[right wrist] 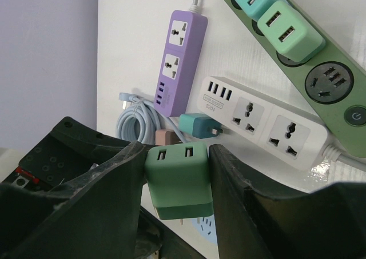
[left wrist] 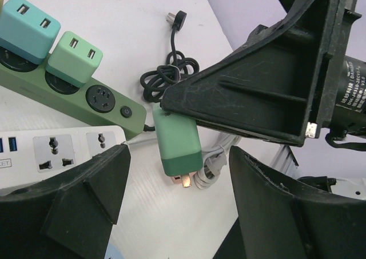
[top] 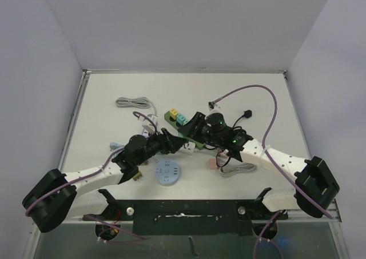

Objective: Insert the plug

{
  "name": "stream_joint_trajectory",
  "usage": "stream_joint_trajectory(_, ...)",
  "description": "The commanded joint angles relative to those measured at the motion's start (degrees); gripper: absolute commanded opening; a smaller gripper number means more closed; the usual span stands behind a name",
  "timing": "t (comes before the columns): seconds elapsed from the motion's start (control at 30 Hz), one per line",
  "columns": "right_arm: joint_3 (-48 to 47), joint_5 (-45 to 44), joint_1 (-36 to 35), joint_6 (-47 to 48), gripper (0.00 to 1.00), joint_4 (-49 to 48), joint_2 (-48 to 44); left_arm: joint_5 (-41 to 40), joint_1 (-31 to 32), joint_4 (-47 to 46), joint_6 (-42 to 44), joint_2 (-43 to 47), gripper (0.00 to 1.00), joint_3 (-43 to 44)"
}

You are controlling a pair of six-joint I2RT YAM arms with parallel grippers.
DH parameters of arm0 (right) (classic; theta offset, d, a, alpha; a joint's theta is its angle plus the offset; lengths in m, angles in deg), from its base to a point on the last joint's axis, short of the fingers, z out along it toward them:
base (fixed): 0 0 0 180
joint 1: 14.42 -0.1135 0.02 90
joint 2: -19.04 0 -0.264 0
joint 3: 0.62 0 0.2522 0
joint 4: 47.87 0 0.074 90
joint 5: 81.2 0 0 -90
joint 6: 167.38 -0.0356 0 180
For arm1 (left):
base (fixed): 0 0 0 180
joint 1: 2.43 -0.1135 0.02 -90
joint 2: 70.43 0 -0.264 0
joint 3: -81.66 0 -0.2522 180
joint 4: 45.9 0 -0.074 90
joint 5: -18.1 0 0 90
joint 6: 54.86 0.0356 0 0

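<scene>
Right wrist view: the green charger plug is pinched tight in the right hand, at the bottom middle of the frame. The empty socket on the green power strip waits at upper right. The left hand is wide and holds nothing. I think the next move is to close the left hand on the plug and let go with the right.

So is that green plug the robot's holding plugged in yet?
Out: the right gripper holds the green plug, its prongs bare.

mint-green usb plug pinched in right end effector, prongs out, near green power strip, end socket empty
</scene>
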Motion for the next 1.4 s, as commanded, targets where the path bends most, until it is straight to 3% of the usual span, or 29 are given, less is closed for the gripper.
stream_joint_trajectory(0.0, -0.21, 1.65, 0.23, -0.7, 0.4, -5.24, -1.48, -0.77, 0.36, -6.71, -1.54, -0.53, 0.56, -0.13)
stream_joint_trajectory(0.4, -0.26, 4.4, -0.01, 2.9, 0.47, -6.2, -1.61, 0.03, 0.36, -8.69, -0.91, -1.46, 0.3, -0.39)
stream_joint_trajectory(0.57, -1.03, 6.95, 1.06, 9.08, 0.67, -4.55, -3.35, 2.23, 0.18, -6.17, 1.04, -0.08, 0.27, -0.1)
stream_joint_trajectory(0.73, 0.17, 28.47, 5.3, 31.46, 0.71, -5.6, -6.48, 9.21, -0.21, -2.24, 5.9, 3.5, 0.27, 0.11)
stream_joint_trajectory(0.9, 0.37, 49.9, 11.17, 45.35, 0.71, 0.0, -11.12, 20.18, -0.52, -2.06, 9.88, 6.41, 0.27, -0.56)
stream_joint_trajectory(1.2, -1.89, 60.61, 12.47, 66.48, 0.67, 14.77, -15.15, 35.59, -0.61, -4.21, 13.08, 8.04, 0.27, 0.9)
stream_joint_trajectory(1.37, -5.12, 65.48, 12.35, 75.17, 0.65, 24.1, -12.38, 39.27, -0.65, -3.46, 14.44, 7.62, 0.27, 2.54)
